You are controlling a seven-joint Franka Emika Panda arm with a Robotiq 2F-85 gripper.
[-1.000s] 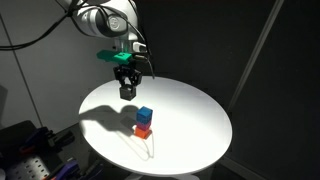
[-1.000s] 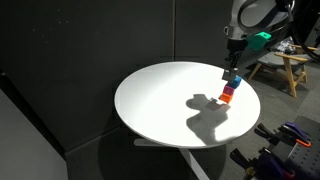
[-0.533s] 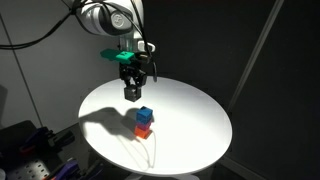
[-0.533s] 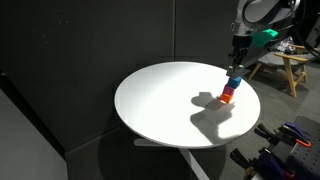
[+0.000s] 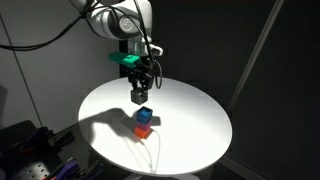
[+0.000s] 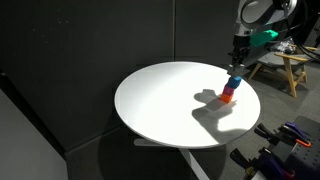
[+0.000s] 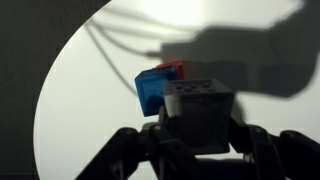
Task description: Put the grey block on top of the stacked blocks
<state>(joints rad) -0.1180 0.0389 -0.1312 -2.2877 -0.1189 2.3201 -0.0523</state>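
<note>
My gripper (image 5: 140, 97) is shut on the grey block (image 7: 198, 112) and holds it in the air just above the stacked blocks. The stack is a blue cube on a pink-red cube on an orange-red cube (image 5: 144, 130), standing on the round white table (image 5: 190, 120). In the wrist view the grey block fills the space between the fingers, with the blue cube (image 7: 152, 91) and a sliver of orange-red (image 7: 174, 68) behind it to the left. In an exterior view the gripper (image 6: 236, 72) hangs over the stack (image 6: 229, 92) near the table's right side.
A cable's thin shadow loops on the table in front of the stack. A wooden stool (image 6: 293, 66) stands beyond the table, and equipment sits on the floor at the corner (image 6: 290, 135). Dark curtains surround the table.
The gripper with the grey block has moved sideways toward the stack and now hangs nearly over the blue cube. The stack has not moved.
</note>
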